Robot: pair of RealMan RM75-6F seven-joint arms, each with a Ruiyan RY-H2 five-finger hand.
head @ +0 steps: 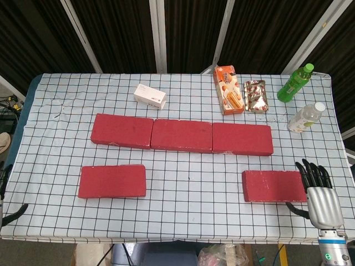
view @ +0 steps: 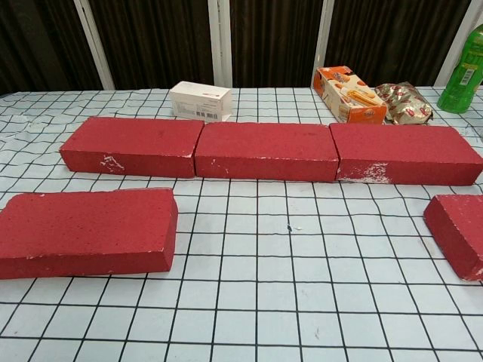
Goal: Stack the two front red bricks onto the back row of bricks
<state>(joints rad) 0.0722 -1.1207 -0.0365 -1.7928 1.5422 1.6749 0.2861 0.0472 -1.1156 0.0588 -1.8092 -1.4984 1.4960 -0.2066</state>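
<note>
Three red bricks lie end to end as the back row: left, middle, right. The chest view shows them too, the middle one centred. The front left brick lies flat near the front edge with nothing on it. The front right brick lies flat at the right. My right hand is at this brick's right end, fingers stretched forward and thumb apart, holding nothing. Only a sliver of my left hand shows at the far left edge, away from the bricks, thumb sticking out.
Behind the back row stand a white box, an orange snack box and a foil packet. A green bottle and a clear bottle stand at the back right. A checked cloth covers the table.
</note>
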